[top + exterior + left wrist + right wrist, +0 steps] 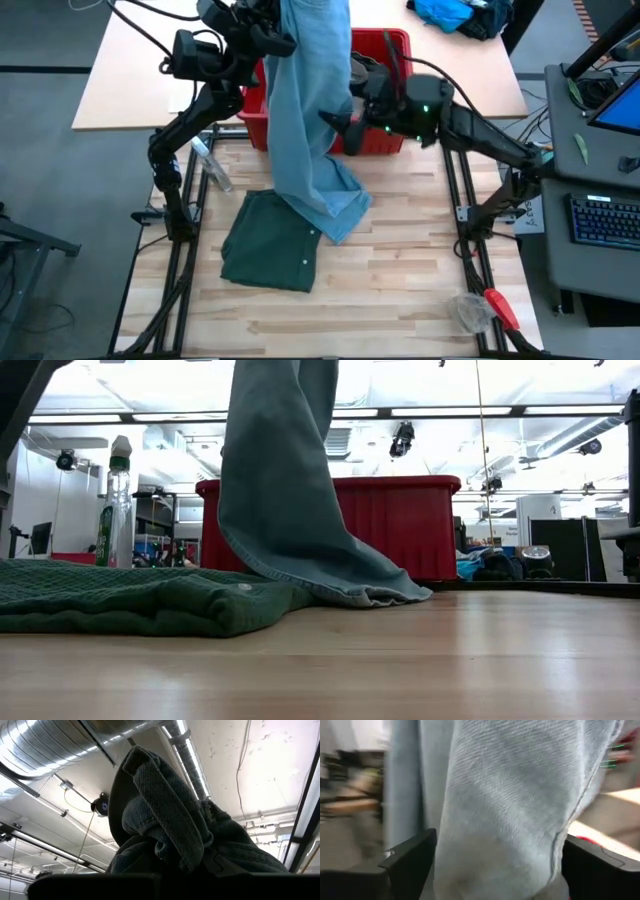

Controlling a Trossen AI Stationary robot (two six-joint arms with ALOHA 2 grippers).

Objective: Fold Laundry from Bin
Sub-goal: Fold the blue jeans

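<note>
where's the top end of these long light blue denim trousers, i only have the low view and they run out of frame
Observer: The left gripper holds the long light blue denim trousers up by their top, above the bright red plastic bin.
Operator: and the right arm
Observer: The right gripper is at the hanging leg in front of the bin, open, denim between its fingers.
Operator: how far do the green shorts go
Observer: The dark green shorts lie flat on the table, the trouser hem overlapping their corner nearest the bin.
</note>
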